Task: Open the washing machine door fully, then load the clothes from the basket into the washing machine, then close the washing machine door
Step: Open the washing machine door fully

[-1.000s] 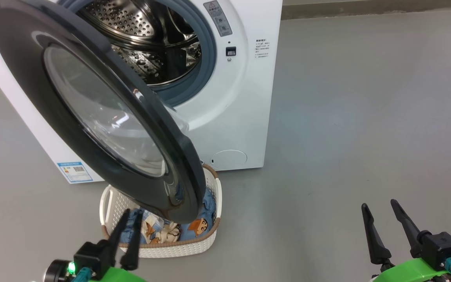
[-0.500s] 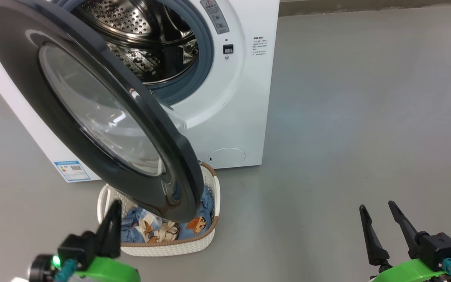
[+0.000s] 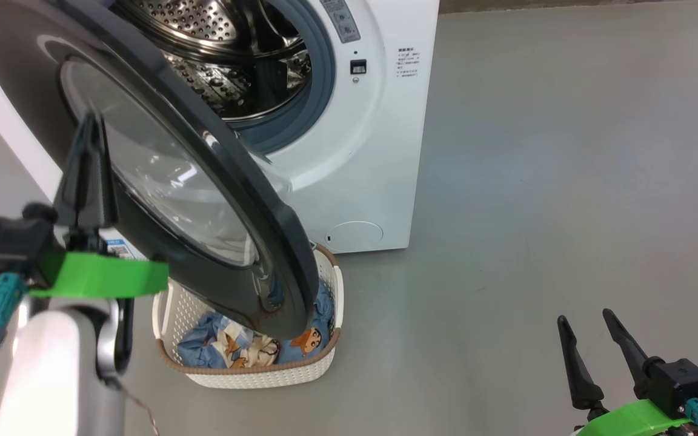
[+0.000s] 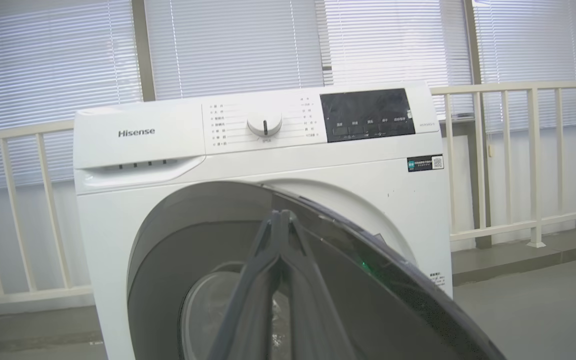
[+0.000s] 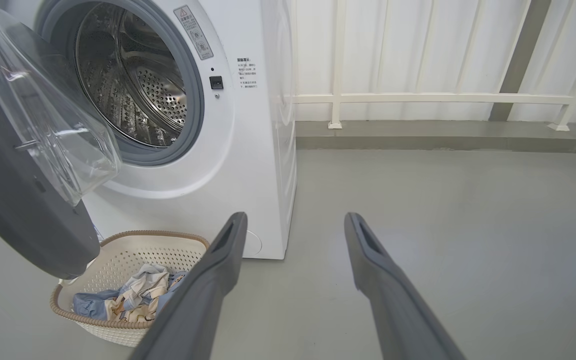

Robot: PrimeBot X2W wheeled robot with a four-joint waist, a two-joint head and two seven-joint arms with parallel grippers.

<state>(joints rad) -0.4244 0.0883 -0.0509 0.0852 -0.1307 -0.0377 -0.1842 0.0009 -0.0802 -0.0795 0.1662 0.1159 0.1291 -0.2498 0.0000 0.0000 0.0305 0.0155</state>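
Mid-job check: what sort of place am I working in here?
Probably an indoor test or demo space, not a home laundry: a washer stands on open grey floor, with a white railing and window blinds behind it.

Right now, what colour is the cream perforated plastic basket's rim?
Brown rim, clearest from right wrist view.

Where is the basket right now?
In the head view, the basket stands on the floor at lower left, in front of the washing machine and partly beneath the washing machine door, with the clothes inside.
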